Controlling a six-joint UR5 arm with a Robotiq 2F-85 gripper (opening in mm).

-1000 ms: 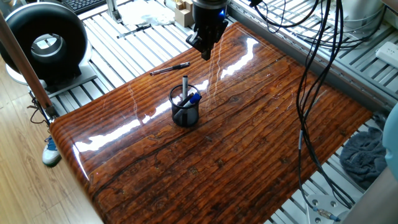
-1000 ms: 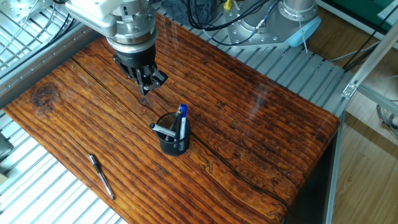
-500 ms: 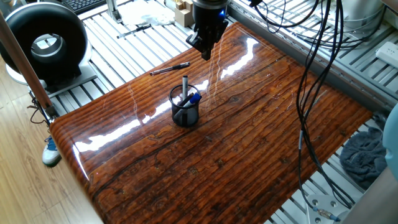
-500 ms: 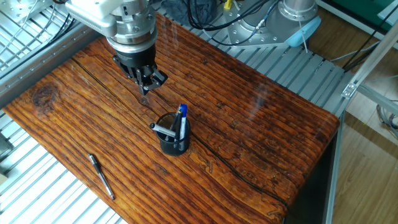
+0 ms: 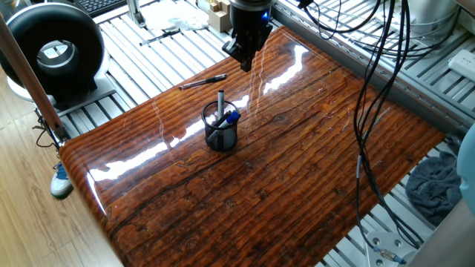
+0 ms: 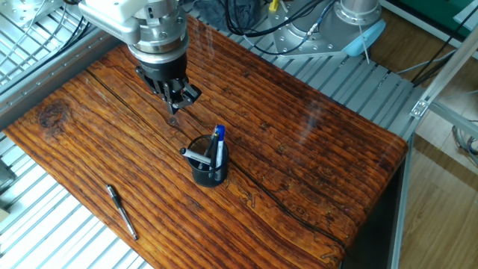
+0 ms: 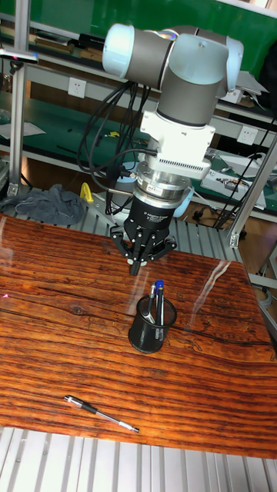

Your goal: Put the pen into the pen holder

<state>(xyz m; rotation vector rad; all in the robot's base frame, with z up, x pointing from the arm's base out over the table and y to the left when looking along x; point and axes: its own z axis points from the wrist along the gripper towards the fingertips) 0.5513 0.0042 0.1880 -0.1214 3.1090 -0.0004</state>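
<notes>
Hovering above desk (image 6: pixel 314 149), hand (image 6: pixel 175 99) sits beyond pen holder (image 6: pixel 208 161) from pen (image 6: pixel 122 213). Fingers pinched nearly together, nothing held. Pen lies flat near desk edge, well apart from hand, holder roughly between them. Long axis runs roughly along that edge. Holder already has grey pen (image 6: pixel 196 156) and blue-capped pen (image 6: pixel 219 142).

Bright, even room light; every view is sharp. White glare streaks the glossy table (image 5: pixel 297 170) toward ten and one o'clock. Shadows stay faint and soft.
</notes>
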